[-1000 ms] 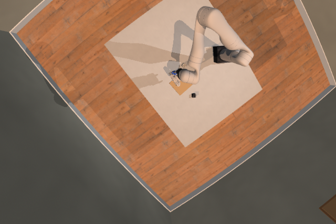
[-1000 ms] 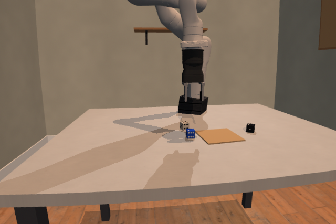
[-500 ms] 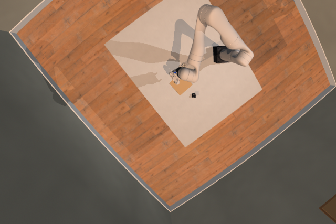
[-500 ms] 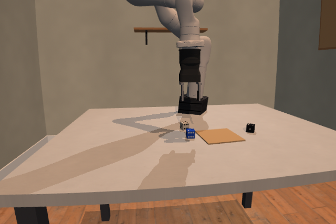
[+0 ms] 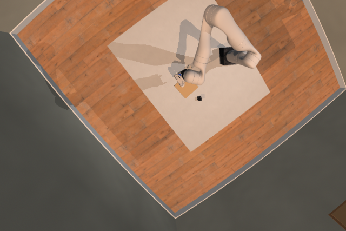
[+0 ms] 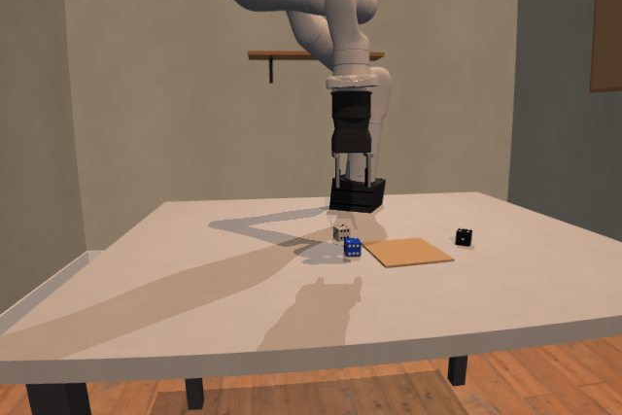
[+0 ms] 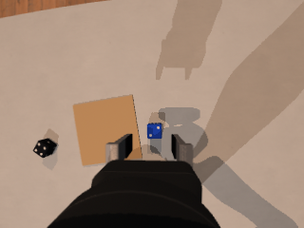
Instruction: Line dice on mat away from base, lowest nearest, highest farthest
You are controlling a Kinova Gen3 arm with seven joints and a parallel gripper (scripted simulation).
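Observation:
My gripper (image 5: 179,79) (image 6: 353,185) (image 7: 151,142) is open and empty, pointing down high above the table. The blue die (image 5: 180,74) (image 6: 352,247) (image 7: 154,130) shows two pips on top and stands just off the mat, between the fingers' lines in the wrist view but far below them. The white die (image 5: 188,66) (image 6: 341,232) stands off the mat, closer to the base; the gripper hides it in the wrist view. The black die (image 5: 199,98) (image 6: 463,237) (image 7: 45,147) stands off the mat's other side, several pips on top. The orange mat (image 5: 185,92) (image 6: 409,255) (image 7: 102,128) lies flat and bare.
The robot's black base (image 5: 225,56) (image 6: 356,195) stands on the pale table (image 5: 218,116) (image 6: 477,294). Shadows of the arm and gripper fall across the table around the blue die. The blue and white dice stand near each other with a gap.

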